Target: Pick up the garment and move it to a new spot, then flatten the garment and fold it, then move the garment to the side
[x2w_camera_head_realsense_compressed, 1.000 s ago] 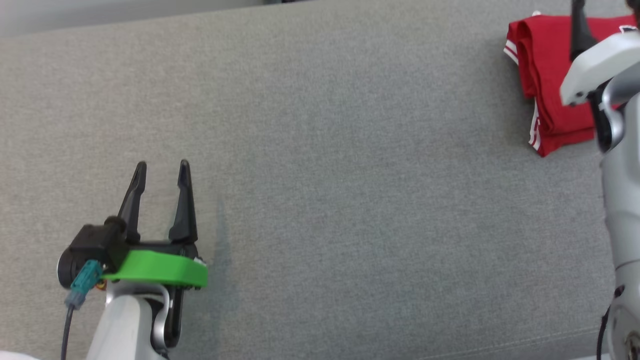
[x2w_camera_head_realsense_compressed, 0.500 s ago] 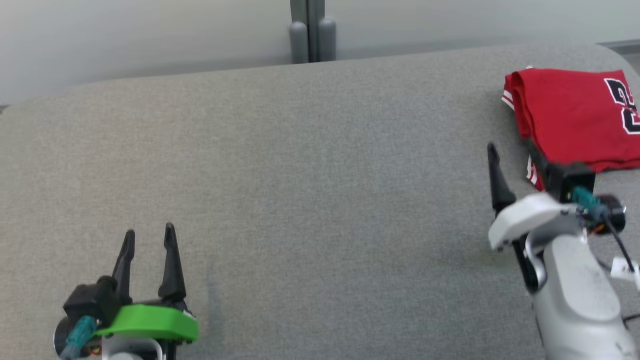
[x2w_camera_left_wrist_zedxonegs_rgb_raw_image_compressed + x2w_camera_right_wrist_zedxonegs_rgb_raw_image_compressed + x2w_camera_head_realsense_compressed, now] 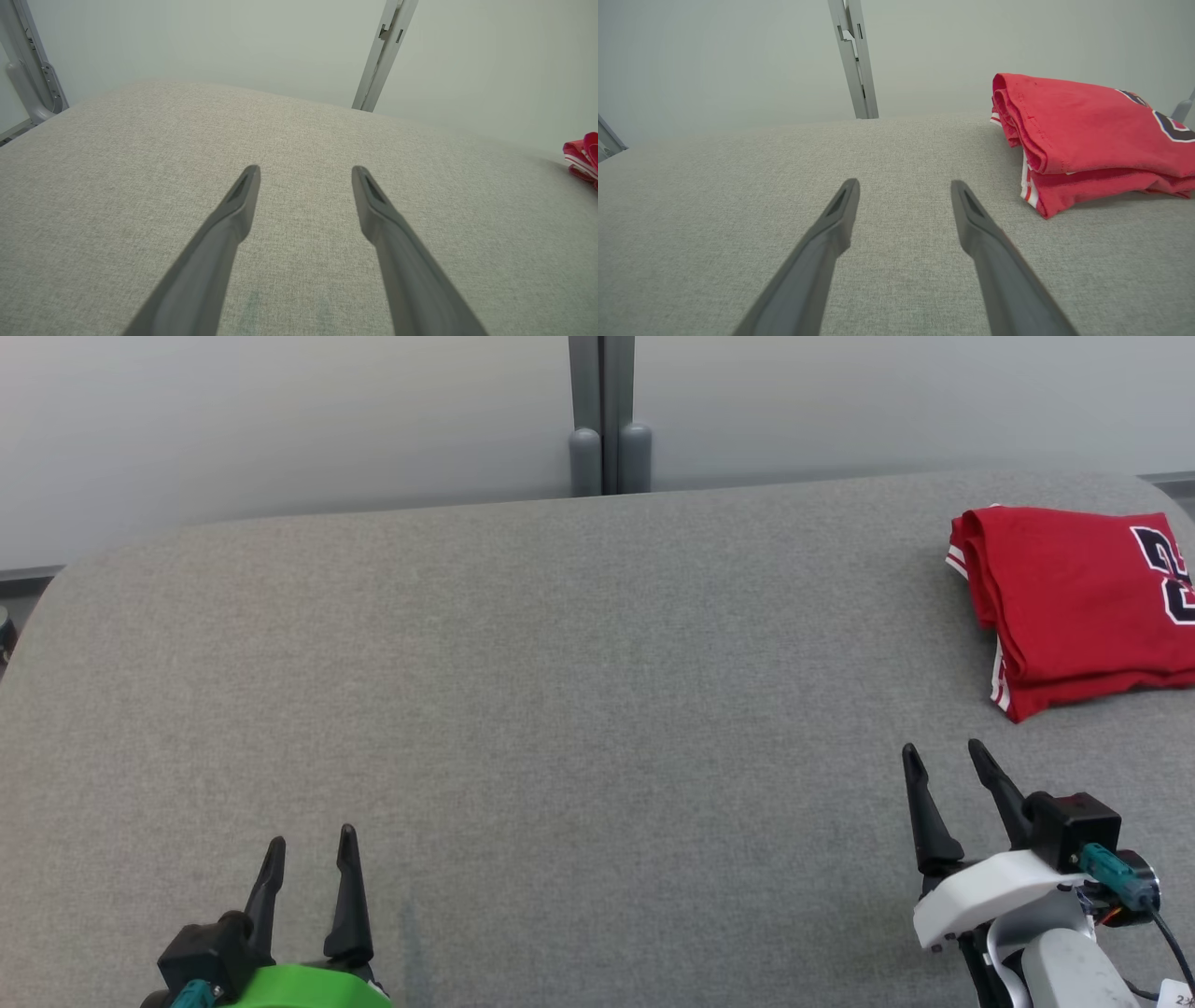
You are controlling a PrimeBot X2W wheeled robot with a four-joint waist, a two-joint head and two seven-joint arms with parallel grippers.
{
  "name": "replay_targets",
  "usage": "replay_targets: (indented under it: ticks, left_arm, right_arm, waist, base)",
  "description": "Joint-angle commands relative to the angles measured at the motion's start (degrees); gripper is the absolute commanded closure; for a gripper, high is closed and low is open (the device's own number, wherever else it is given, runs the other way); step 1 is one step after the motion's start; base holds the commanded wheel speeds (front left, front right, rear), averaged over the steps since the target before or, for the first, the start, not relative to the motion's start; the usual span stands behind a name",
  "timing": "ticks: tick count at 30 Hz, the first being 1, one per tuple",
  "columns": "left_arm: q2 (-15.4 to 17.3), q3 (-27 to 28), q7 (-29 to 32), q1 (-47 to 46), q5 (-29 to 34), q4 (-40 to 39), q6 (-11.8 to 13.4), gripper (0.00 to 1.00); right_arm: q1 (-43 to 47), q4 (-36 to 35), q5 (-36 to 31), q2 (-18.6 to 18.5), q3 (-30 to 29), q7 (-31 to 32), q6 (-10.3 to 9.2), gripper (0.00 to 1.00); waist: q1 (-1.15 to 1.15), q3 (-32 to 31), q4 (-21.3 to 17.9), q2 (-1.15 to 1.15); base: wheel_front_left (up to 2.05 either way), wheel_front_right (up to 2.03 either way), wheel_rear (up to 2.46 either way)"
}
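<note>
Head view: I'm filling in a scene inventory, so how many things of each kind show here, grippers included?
Folded red garment: 1
Grippers: 2, the left gripper and the right gripper, both open
Grey posts: 2
Total: 5

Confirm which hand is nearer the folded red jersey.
Right. The right hand is just short of the red jersey, open, not touching it. The left hand is far across the grey surface, at the head view's lower left.
</note>
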Motion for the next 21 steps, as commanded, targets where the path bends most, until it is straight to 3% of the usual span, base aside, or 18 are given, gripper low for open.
replay_targets:
  ticks: [1, 21]
  left_arm:
    - [0.1, -0.3, 0.0, 0.7, -0.5, -0.1, 0.3, 0.0]
    - [0.1, -1.5, 0.0, 0.6, -0.9, -0.2, 1.0, 0.0]
  right_arm:
    - [1.0, -0.5, -0.4, -0.2, -0.1, -0.2, -0.08, 0.0]
    - [2.4, -2.9, 0.1, -0.2, 0.5, -0.2, -0.08, 0.0]
  waist:
    - [0.0, -0.2, 0.1, 0.0]
    - [0.0, -1.1, 0.3, 0.0]
  base:
    - [0.0, 0.0, 0.0]
    - [0.0, 0.0, 0.0]
